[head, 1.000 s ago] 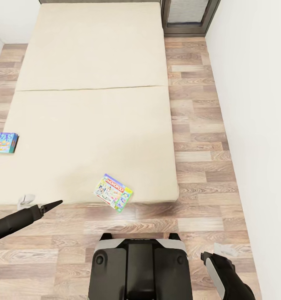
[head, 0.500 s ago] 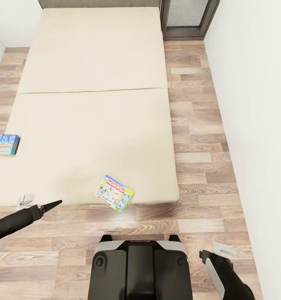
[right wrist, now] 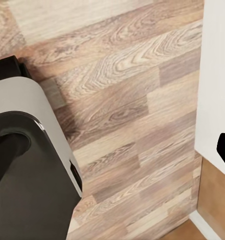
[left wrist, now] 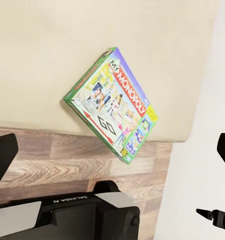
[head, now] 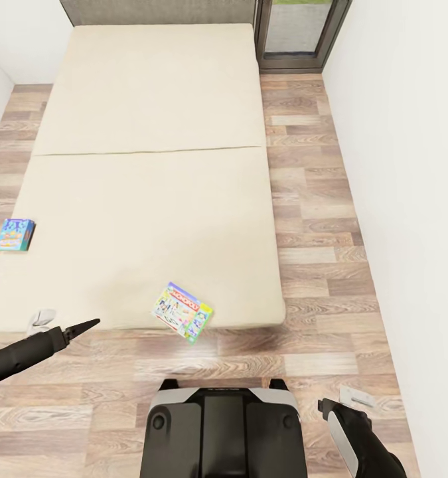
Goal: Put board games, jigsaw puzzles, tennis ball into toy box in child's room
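Two board games lie on the cream bed [head: 150,199]. The green-edged Monopoly box [head: 181,313] sits at the bed's near edge, one corner hanging over the floor. A blue box [head: 14,234] rests near the bed's left side. My left gripper [head: 84,326] hovers high over the floor, left of the Monopoly box and a little short of the bed's edge. In the left wrist view its fingers stand wide apart, and the Monopoly box [left wrist: 112,112] is framed between them at a distance. My right gripper [head: 328,406] hangs open over the floor beside my base. The toy box and the table are out of view.
A white wall [head: 409,199] runs along the right, with a strip of wood-plank floor [head: 310,199] between it and the bed. A dark-framed door [head: 297,33] stands at the far end. My base [head: 224,431] is just short of the bed's near edge.
The whole picture has shifted slightly down, so the camera has moved and more of the bed's far end shows. Both arms and both boxes keep their places.
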{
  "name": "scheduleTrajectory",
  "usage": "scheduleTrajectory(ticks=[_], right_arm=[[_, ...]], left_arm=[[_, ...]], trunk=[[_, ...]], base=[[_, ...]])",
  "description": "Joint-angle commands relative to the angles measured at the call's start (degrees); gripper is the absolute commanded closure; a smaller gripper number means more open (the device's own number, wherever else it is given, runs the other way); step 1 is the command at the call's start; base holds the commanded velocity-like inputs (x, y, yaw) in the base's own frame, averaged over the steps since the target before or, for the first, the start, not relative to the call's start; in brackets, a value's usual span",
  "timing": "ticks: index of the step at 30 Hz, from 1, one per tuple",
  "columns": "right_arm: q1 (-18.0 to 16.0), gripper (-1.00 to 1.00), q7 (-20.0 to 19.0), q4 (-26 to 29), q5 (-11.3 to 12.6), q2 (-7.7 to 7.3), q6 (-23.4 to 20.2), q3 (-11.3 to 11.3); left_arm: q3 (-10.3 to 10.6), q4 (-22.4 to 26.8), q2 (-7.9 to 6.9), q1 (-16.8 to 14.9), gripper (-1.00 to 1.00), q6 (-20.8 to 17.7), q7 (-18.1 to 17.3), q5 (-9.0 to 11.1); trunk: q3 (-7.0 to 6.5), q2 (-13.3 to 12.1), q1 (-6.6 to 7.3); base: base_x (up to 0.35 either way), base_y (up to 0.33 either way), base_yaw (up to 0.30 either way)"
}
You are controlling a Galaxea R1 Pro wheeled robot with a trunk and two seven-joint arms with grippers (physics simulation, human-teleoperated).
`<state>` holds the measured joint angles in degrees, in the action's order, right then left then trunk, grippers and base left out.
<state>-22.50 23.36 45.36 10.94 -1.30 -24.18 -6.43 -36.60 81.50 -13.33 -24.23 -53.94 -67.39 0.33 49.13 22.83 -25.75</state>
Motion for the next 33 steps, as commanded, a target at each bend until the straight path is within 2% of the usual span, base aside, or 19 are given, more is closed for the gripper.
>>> scheduleTrajectory(ticks=[1,19,33], right_arm=[[0.0,-1.00,0.4,0.1,0.6,-0.02,-0.2,0.1],[0.0,-1.00,0.4,0.0,0.6,0.00,-0.1,0.0],[0.0,-1.00,0.5,-0.1,0.6,0.02,-0.1,0.0]], left_arm=[[-0.1,0.0,-0.03,0.0,-1.00,-0.6,-0.2,0.0],[-0.1,0.0,-0.10,0.0,-1.00,-0.5,-0.3,0.0],[0.0,0.0,0.09,0.0,-1.00,-0.6,-0.2,0.0]], trunk=[[-0.04,0.1,-0.04],[-1.72,0.1,-0.04],[-3.04,0.1,-0.04]], base=[[-0.043,0.000,0.000],[-0.067,0.017,0.000],[-0.139,0.080,0.000]])
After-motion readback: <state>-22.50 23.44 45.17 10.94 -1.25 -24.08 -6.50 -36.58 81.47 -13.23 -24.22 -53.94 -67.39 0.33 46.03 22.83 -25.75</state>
